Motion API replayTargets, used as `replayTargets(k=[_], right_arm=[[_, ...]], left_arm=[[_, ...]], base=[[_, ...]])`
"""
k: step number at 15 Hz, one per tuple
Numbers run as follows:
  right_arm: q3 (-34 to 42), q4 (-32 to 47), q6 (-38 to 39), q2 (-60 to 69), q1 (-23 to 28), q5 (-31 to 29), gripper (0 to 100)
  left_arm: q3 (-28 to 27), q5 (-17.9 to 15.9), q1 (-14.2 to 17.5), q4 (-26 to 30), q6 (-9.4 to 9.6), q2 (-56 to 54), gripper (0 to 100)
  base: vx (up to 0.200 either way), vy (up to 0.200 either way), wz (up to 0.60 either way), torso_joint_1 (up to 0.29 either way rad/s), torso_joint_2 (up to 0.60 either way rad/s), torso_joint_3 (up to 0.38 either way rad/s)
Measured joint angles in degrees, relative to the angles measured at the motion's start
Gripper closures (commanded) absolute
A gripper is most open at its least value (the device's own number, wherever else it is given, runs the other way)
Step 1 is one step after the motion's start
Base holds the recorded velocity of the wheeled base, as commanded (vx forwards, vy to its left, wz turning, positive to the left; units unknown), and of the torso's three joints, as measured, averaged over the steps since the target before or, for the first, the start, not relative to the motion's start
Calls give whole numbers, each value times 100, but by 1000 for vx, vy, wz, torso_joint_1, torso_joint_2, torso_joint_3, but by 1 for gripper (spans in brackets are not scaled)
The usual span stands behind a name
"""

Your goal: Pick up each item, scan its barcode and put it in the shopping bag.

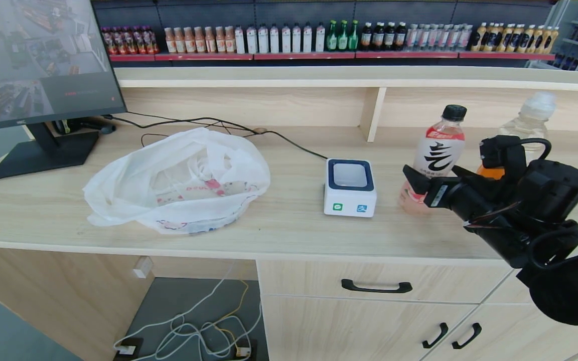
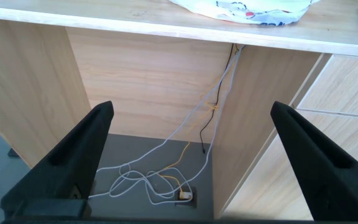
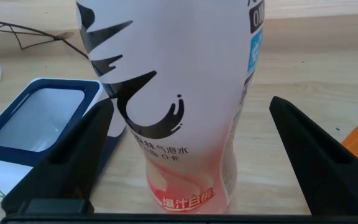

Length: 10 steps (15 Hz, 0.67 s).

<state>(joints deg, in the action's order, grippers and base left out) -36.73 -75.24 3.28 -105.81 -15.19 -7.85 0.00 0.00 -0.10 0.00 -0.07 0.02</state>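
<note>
A pink drink bottle (image 1: 440,155) with a black cap and a white label stands upright on the wooden counter (image 1: 279,225), right of the white barcode scanner (image 1: 350,188). My right gripper (image 1: 418,188) is open at the bottle's lower part. In the right wrist view the bottle (image 3: 185,106) stands between the spread fingers (image 3: 61,168), with gaps on both sides. The white plastic shopping bag (image 1: 178,180) lies open at the counter's left. My left gripper (image 2: 191,109) is open and holds nothing, in front of the counter's front edge, facing the recess with cables.
A clear bottle (image 1: 530,120) and an orange item (image 1: 489,173) stand behind my right arm. A monitor (image 1: 38,60) stands at the far left, with cables running across the back. Drawers (image 1: 377,286) sit under the counter. Shelves of bottles line the background.
</note>
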Motion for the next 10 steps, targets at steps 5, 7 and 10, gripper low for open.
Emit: replayTargets(k=[5, 7, 10], right_arm=[[-354, -2, -38, -330, 10, -13, 0], [-502, -30, -41, -417, 10, -16, 0], [-557, -61, -57, -477, 10, -20, 0]], left_arm=[[0, 0, 0, 0, 0, 0, 0], [0, 0, 0, 0, 0, 0, 0], [0, 0, 0, 0, 0, 0, 0]], base=[[0, 0, 0, 0, 0, 0], [0, 0, 0, 0, 0, 0], [0, 0, 0, 0, 0, 0]])
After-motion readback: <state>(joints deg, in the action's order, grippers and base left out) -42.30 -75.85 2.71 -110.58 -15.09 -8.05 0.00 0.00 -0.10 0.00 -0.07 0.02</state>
